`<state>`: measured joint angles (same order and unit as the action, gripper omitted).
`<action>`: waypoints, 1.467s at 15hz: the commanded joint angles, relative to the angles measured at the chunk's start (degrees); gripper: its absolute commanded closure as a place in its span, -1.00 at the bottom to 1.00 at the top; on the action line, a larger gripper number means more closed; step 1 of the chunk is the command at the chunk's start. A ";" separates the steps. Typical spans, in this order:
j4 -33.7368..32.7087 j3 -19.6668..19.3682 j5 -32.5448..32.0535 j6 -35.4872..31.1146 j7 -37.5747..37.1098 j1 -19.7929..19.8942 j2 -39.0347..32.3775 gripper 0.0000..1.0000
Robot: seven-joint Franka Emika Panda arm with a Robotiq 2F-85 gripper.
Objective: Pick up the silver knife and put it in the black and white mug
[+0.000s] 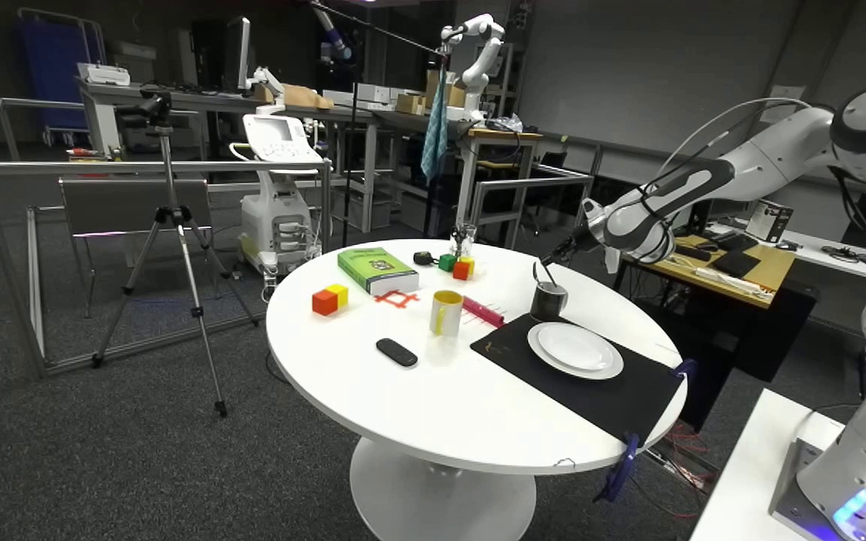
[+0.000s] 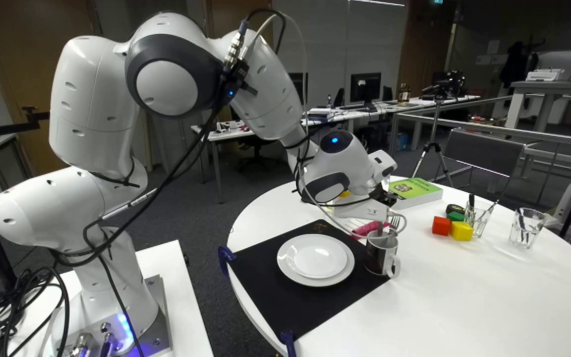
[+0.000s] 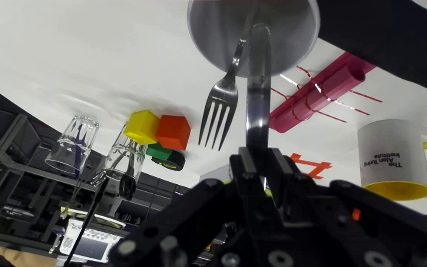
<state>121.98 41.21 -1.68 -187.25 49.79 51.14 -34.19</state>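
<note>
Knife point(image 3: 258, 92): in the wrist view, pinched near one end by the gripper point(image 3: 260, 156), at the mouth of the mug point(image 3: 210, 35) beside the fork point(image 3: 224, 91); lower along the long axis, avoid levering on the fork, and release only once supported. In both exterior views, steeply set, pointing free end down into the mug.

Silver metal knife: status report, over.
Black gripper holding silver metal knife. Free end apparently inside black-and-white cylindrical mug. Silver four-tined metal fork shares mug, possibly crowding it.
</note>
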 commanded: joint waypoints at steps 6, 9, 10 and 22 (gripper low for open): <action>0.06 7.12 -13.95 -0.66 -2.65 9.72 -7.06 0.93; -0.11 7.94 -17.97 -0.01 -3.22 11.42 -8.92 0.93; 0.05 8.77 -16.53 0.12 -0.69 12.15 -9.46 0.93; -1.09 10.21 -23.69 1.62 -2.96 16.06 -13.42 0.93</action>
<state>121.85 49.43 -22.57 -186.93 47.43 64.86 -45.69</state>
